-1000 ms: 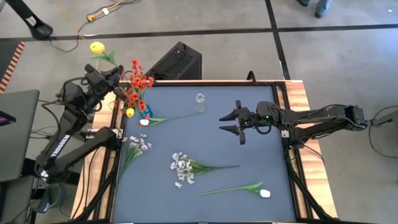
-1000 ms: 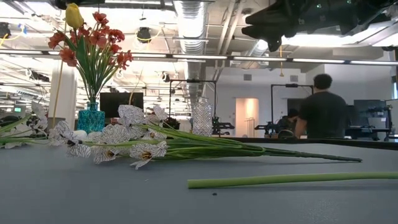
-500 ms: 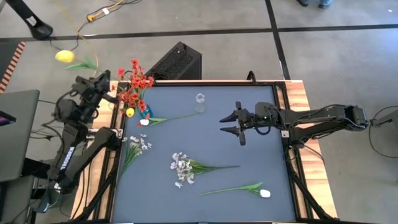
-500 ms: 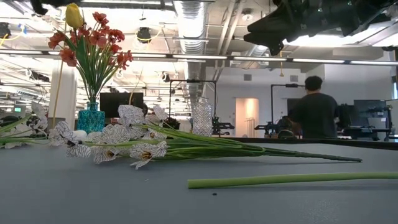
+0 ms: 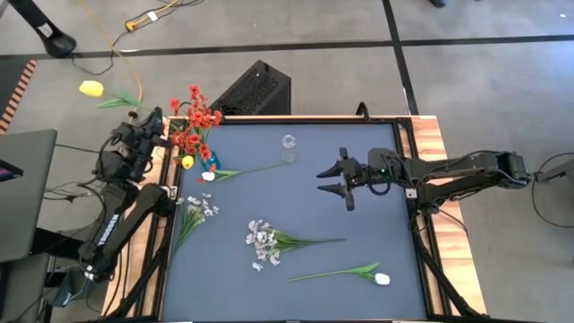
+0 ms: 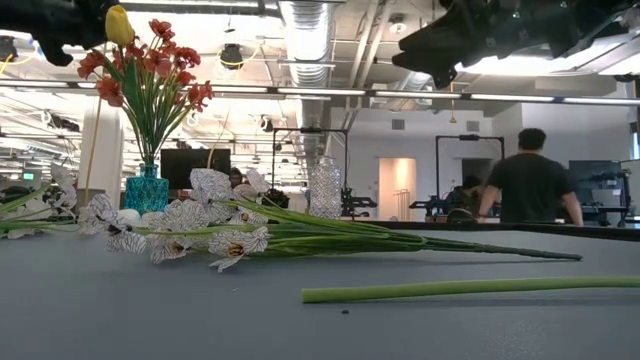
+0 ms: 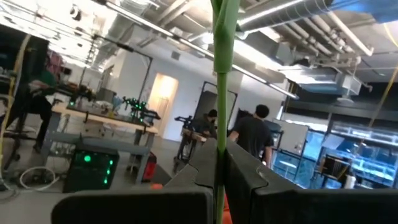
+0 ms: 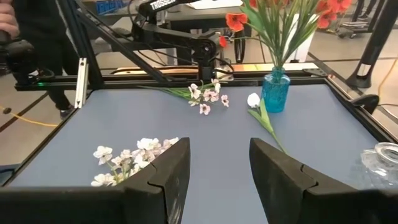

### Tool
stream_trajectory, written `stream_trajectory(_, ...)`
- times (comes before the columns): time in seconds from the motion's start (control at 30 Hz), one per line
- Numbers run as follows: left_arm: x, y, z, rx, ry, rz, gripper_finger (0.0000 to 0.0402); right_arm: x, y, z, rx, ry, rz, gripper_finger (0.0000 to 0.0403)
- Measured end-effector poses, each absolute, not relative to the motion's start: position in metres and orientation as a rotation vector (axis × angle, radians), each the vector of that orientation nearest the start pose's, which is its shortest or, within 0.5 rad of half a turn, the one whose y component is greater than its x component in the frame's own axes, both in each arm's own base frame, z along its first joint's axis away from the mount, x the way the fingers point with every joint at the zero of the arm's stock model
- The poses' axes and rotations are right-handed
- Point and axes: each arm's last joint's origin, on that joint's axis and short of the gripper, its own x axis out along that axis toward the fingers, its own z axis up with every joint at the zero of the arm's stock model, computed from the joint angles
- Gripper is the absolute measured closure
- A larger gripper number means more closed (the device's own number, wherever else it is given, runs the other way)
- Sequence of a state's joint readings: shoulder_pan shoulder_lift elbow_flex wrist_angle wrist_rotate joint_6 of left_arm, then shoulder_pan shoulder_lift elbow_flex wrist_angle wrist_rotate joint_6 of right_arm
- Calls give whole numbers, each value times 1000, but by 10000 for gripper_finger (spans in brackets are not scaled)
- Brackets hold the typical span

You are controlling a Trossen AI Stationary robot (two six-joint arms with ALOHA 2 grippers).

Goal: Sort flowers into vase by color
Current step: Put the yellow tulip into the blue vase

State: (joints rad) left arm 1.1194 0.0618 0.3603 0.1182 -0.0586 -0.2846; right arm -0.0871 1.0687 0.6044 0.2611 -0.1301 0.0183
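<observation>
My left gripper (image 5: 151, 124) hangs beyond the table's far left corner, shut on a yellow tulip whose bud (image 5: 91, 88) sticks out over the floor to the left. Beside it a blue vase (image 8: 275, 90) holds red blossoms (image 5: 197, 121) and a yellow tulip (image 6: 119, 25). A clear glass vase (image 5: 289, 144) stands at the far middle. A white tulip (image 5: 208, 176) lies by the blue vase. Two white blossom sprays (image 5: 195, 211) (image 5: 263, 240) and another white tulip (image 5: 381, 279) lie flat on the mat. My right gripper (image 5: 345, 184) hovers open over the right middle. My left gripper pinches the yellow tulip's green stem (image 7: 219, 127) between its two fingers, at the stem's lower part. The rest of the stem runs out past the fingertips, and the leaf and bud hang over the floor left of the table. The flower is lifted clear of everything.
A black box (image 5: 254, 90) sits on the floor behind the far edge. The wooden table frame (image 5: 430, 135) rims the blue mat. A laptop (image 5: 22, 193) lies left of the table. A person (image 6: 527, 185) stands in the room beyond.
My left gripper has sunk and rolled, staying beyond the far left corner. The yellow tulip it holds has swung from nearly over the corner outward to the left, so its bud now lies farther from the table. The right arm has kept still.
</observation>
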Motion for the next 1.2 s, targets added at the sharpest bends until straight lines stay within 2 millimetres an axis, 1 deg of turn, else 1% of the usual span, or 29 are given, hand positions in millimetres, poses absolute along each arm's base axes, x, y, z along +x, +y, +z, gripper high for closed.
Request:
stream_trajectory(0.17,26,54,291,-24,-559,1046,401,233,-14,259,32,209,53,212)
stream_trajectory(0.3,21,44,310,40,-613,1017,401,233,-14,259,25,209,53,212)
stream_trajectory(0.4,17,38,320,110,-614,1057,401,233,-14,259,24,209,53,212)
stream_trajectory(0.47,15,37,323,148,-596,1123,401,233,-14,259,24,209,53,212)
stream_trajectory(0.53,13,39,320,150,-550,1236,401,235,-15,258,24,209,53,212)
stream_trajectory(0.6,13,43,312,135,-481,1334,401,237,-15,255,25,215,53,212)
stream_trajectory(0.77,15,52,296,102,-369,1401,401,251,-16,239,30,256,54,212)
stream_trajectory(0.93,10,53,293,129,-286,1614,401,265,-17,224,69,274,51,212)
stream_trajectory(1.03,10,54,290,122,-252,1634,401,269,-17,218,83,294,49,212)
stream_trajectory(1.1,12,57,285,60,-227,1609,401,270,-17,216,89,298,48,212)
stream_trajectory(1.2,15,61,275,-49,-175,1569,401,270,-17,219,97,273,48,212)
